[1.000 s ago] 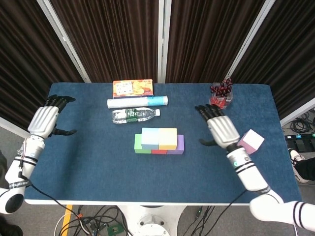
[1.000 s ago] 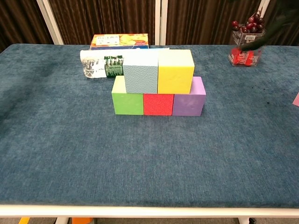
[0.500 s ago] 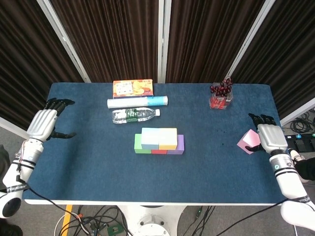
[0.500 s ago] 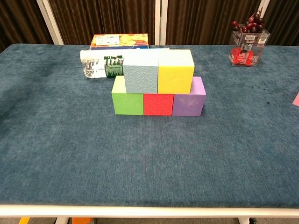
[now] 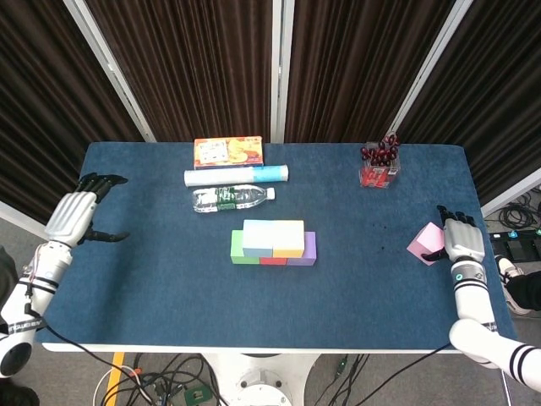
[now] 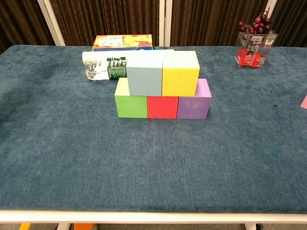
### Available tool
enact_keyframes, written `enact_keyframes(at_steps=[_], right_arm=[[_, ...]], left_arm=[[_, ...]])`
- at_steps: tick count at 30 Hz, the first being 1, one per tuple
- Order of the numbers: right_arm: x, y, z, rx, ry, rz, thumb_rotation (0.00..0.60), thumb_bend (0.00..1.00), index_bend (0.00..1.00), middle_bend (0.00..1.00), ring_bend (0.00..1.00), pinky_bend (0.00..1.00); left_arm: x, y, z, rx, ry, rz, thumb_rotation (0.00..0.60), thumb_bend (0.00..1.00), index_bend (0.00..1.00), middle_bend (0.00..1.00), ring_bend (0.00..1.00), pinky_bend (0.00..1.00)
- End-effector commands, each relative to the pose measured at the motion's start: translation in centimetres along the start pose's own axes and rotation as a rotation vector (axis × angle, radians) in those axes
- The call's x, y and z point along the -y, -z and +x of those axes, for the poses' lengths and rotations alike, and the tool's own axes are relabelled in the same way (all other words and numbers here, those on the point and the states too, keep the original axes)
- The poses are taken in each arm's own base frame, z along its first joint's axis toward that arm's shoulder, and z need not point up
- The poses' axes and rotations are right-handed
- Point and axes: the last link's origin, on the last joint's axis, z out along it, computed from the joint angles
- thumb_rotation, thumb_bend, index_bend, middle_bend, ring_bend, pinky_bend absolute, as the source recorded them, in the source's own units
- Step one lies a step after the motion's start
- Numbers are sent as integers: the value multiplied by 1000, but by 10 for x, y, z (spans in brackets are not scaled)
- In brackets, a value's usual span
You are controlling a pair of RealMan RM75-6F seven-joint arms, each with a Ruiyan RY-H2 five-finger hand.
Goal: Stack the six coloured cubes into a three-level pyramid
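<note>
The head view looks down from high above the near edge of the blue cloth-covered table [image 5: 169, 288] toward the dark curtains [image 5: 203, 68] at the back, and takes in the whole tabletop. The chest view sits low and close at the near edge, facing the same way. Both show the stack of coloured foam cubes [image 6: 162, 86], seen from the top in one and the front in the other.

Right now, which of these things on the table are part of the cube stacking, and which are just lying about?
Part of the job:
green cube
red cube
purple cube
light blue cube
yellow cube
pink cube, beside the right hand

Just lying about:
snack box
rolled tube
water bottle
clear tub of red fruit
</note>
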Motion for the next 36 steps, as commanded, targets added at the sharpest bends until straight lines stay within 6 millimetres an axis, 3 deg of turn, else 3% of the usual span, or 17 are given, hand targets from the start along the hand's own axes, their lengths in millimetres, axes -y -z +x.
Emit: enact_keyframes(at_steps=[1,13,23,28,32,36], right_arm=[[0,-2,-4,4,4,1,600,24,0,159,0,0],[-14,-7,-11,-27,-18,10,600,75,0,250,0,0],[-9,-9,-13,-62,-29,181,600,107,28,354,45,0],[10,4,0,-77,-60,338,600,106,29,360,49,0],[39,14,10,-70,-34,499,600,106,29,357,49,0],[69,18,8,-39,43,638,600,106,30,352,49,0]], left_arm=[[2,1,1,0,2,1,600,90,166,130,81,39],[3,3,4,-2,17,2,600,90,165,130,81,39],[4,4,9,-15,26,12,600,90,165,125,81,39],[5,4,10,-13,30,21,600,90,165,126,81,39],[5,5,11,-20,32,22,600,90,166,126,81,39],[6,7,12,-24,32,28,600,90,166,126,81,39]])
